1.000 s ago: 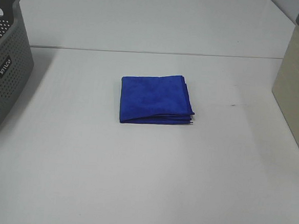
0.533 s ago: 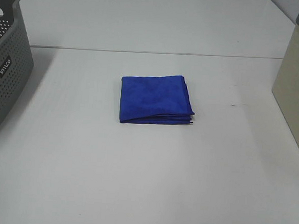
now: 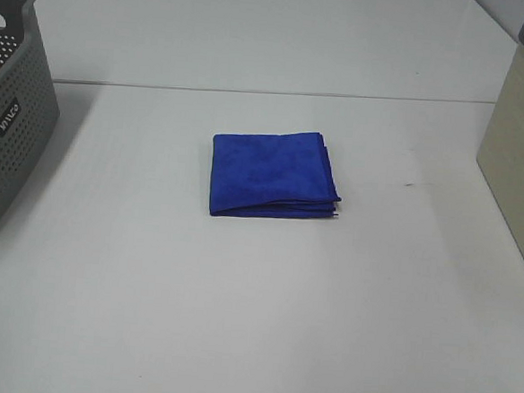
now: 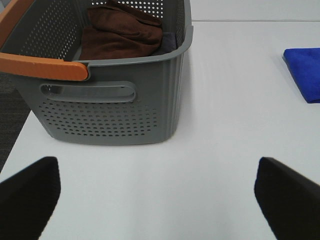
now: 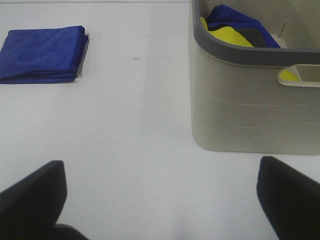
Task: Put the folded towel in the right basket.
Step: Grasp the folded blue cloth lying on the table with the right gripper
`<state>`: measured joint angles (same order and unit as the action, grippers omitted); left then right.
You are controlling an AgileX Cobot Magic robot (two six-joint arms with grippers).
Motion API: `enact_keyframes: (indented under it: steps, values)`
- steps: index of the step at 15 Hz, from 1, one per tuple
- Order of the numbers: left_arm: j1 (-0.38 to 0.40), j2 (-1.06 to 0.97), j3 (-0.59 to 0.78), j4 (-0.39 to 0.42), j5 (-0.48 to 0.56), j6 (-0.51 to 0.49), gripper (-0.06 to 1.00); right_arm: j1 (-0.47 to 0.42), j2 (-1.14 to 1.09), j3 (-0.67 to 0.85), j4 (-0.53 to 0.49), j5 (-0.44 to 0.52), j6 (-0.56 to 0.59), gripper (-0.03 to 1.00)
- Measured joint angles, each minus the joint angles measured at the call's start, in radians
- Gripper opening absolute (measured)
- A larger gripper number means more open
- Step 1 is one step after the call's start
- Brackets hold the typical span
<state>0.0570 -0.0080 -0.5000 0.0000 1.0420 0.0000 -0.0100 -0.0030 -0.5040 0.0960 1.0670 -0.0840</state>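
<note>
White tabletop (image 3: pixel 252 340) ran under everything, with a seam line across its far part. Closest to the right wrist camera, the right pincer (image 5: pixel 160 200) stood spread wide, its two dark fingertips at the frame's corners with only table between them. The left pincer (image 4: pixel 160 200) was likewise spread and empty. Neither arm showed in the high view.

Outward from the right pincer, the beige right basket (image 5: pixel 240 110) sat close by, already holding blue and yellow cloths (image 5: pixel 235 27). The folded towel (image 5: pixel 44 54) lay farther off, flat on the table, roughly midway between the two baskets and touching neither. Near the left pincer stood the grey left basket (image 4: pixel 110 115) with a brown cloth (image 4: pixel 125 32) inside.

The step in hand looked like the reach for the towel. To do it well, the right pincer would probably come down over the layered edge nearest the right basket. It should pinch all the layers together so the fold held, lift high enough to clear the rim, and release only once over the opening.
</note>
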Motion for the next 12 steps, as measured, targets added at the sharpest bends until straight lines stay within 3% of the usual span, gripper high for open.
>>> enact_keyframes:
  steps: [4, 10, 11, 12]
  values:
    - [0.0, 0.0, 0.0, 0.0, 0.0, 0.0, 0.98, 0.0, 0.202, -0.109, 0.0, -0.031, 0.028, 0.96]
    - [0.0, 0.0, 0.0, 0.0, 0.0, 0.0, 0.98, 0.0, 1.054, -0.685, 0.003, 0.069, 0.042, 0.95]
    - [0.0, 0.0, 0.0, 0.0, 0.0, 0.0, 0.98, 0.0, 1.227, -0.798, 0.044, 0.077, 0.042, 0.95]
    - [0.0, 0.0, 0.0, 0.0, 0.0, 0.0, 0.98, 0.0, 1.254, -0.818, 0.057, 0.08, 0.042, 0.95]
